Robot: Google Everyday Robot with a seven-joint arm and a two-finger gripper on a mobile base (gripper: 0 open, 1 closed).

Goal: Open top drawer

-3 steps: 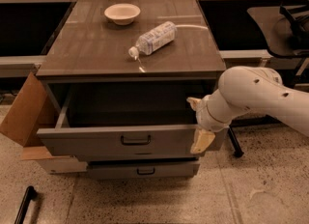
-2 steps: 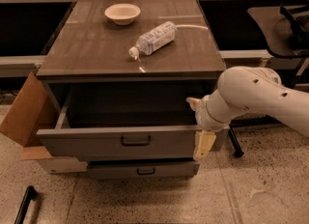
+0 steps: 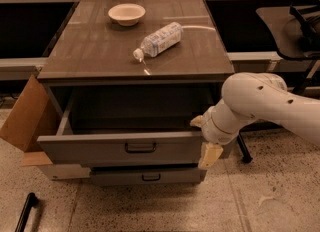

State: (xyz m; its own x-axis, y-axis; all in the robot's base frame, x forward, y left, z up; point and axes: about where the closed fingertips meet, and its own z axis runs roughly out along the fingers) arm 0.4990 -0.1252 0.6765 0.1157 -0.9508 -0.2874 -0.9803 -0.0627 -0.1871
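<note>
Your hand [image 3: 204,138] sits right at the right-hand end of the top drawer [image 3: 100,148] front, touching it or just about. It's still mostly spread, not closed or clamped on the panel. The white arm [image 3: 270,101] comes in from the right edge and bends down to it.

The top drawer is pulled well out of the cabinet, its deep box open to the camera, with the black bar handle [image 3: 140,147] at the centre of its front, well left of your hand. Just below, a shorter drawer [image 3: 145,177] sticks out a little.

Up on the worktop [image 3: 90,51] a clear plastic bottle [image 3: 159,39] lies on its side, cap toward the front, and a pale bowl [image 3: 126,13] sits near the back. A cardboard flap [image 3: 27,113] leans against the cabinet's left side.
</note>
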